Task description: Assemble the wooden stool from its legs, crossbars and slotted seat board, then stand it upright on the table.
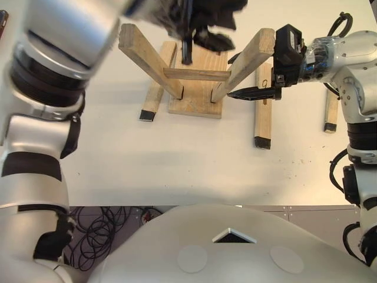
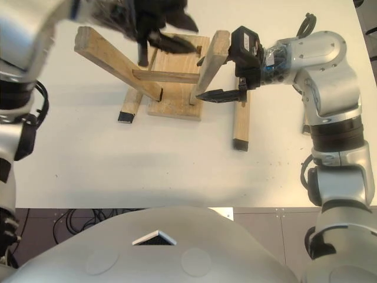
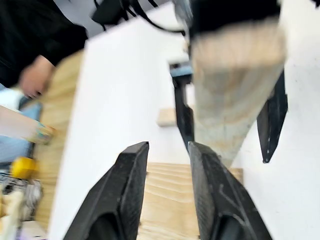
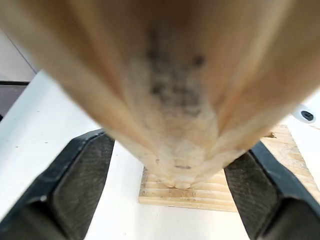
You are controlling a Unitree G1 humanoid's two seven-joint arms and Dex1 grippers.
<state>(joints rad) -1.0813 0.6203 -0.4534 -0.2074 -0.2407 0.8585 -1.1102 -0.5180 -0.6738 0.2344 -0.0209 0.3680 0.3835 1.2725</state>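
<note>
The slotted seat board (image 1: 197, 101) lies flat on the white table. Two legs stand tilted in its slots, the left leg (image 1: 148, 57) and the right leg (image 1: 246, 59), joined by a crossbar (image 1: 197, 74). My right gripper (image 1: 252, 93) comes in from the right and is part open around the right leg (image 4: 170, 100) high up, one finger on each side. My left gripper (image 1: 200, 46) hangs open over the board's far part, just behind the crossbar, holding nothing. In the left wrist view its fingers (image 3: 127, 195) point down at the board (image 3: 165, 200), close to the right leg (image 3: 230, 100).
Three loose legs with black tips lie on the table: one (image 1: 154, 94) behind the left standing leg, one (image 1: 263, 115) right of the board under my right wrist, one (image 1: 331, 112) at the far right. The near half of the table (image 1: 177, 159) is bare.
</note>
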